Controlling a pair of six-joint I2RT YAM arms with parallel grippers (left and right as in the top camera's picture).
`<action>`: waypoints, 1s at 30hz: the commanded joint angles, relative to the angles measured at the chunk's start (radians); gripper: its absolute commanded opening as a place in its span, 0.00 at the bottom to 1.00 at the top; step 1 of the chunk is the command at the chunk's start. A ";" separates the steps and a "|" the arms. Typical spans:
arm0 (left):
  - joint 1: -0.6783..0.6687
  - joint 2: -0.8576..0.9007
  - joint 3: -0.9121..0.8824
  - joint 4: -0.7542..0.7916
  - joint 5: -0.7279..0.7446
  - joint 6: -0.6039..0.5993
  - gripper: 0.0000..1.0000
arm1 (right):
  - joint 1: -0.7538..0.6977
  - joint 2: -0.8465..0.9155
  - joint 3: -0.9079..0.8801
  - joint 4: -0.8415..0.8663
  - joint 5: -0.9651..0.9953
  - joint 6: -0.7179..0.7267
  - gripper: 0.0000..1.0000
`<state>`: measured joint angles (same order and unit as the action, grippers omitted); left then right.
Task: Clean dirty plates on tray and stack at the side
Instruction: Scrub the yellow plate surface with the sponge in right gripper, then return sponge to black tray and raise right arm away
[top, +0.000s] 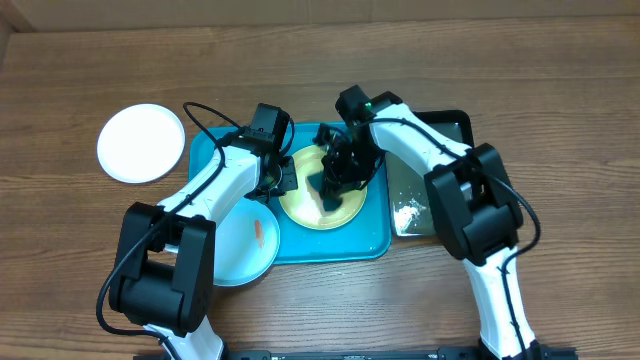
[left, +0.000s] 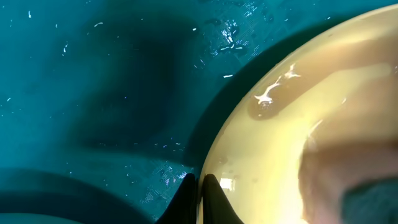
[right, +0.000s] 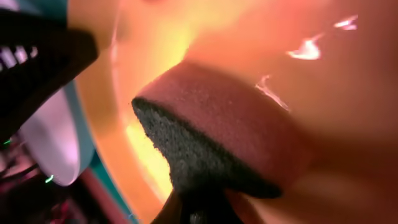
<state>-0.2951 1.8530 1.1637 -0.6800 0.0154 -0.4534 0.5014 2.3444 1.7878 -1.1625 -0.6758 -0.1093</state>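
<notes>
Yellow-green plate (top: 350, 212) is sitting in the middle of the turquoise tray (top: 330, 246), with both arms working over it. Left gripper (top: 287, 180) is reaching in from the plate's left side. In the left wrist view its fingertips (left: 208, 190) are pinching the plate's rim, jaws nearly together with only the thin edge between them. Right gripper (top: 335, 178) is coming in from the far right with its jaws clamped tight on a dark sponge (right: 217, 130). The sponge is pressing flat against the plate's inner surface near the centre. Wet glints are showing on the plate in both wrist views.

Light blue plate (top: 235, 252) is lying at the tray's near-left corner, hanging out past the rim and partly hidden by the left arm. An orange smear (top: 260, 231) is showing on it. Whether it is resting on the rim or lying flat inside is hard to tell from overhead.

White plate (top: 141, 143) is sitting alone on the wooden table (top: 560, 120), off the tray to its far left, looking clean. Black tray (top: 452, 122) is lying just beside the turquoise tray's right edge, holding water and some white foam.
</notes>
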 joint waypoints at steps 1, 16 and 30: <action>-0.012 -0.010 -0.010 0.008 0.032 0.004 0.04 | -0.011 0.021 0.154 -0.137 -0.180 -0.146 0.04; -0.012 -0.010 -0.010 0.005 0.029 0.004 0.04 | -0.161 0.019 0.552 -0.524 0.252 -0.047 0.04; -0.012 -0.010 -0.010 0.006 0.030 0.004 0.04 | -0.391 0.020 0.494 -0.532 0.490 0.141 0.04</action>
<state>-0.3000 1.8530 1.1637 -0.6762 0.0334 -0.4534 0.1112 2.3871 2.3089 -1.6939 -0.2268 0.0025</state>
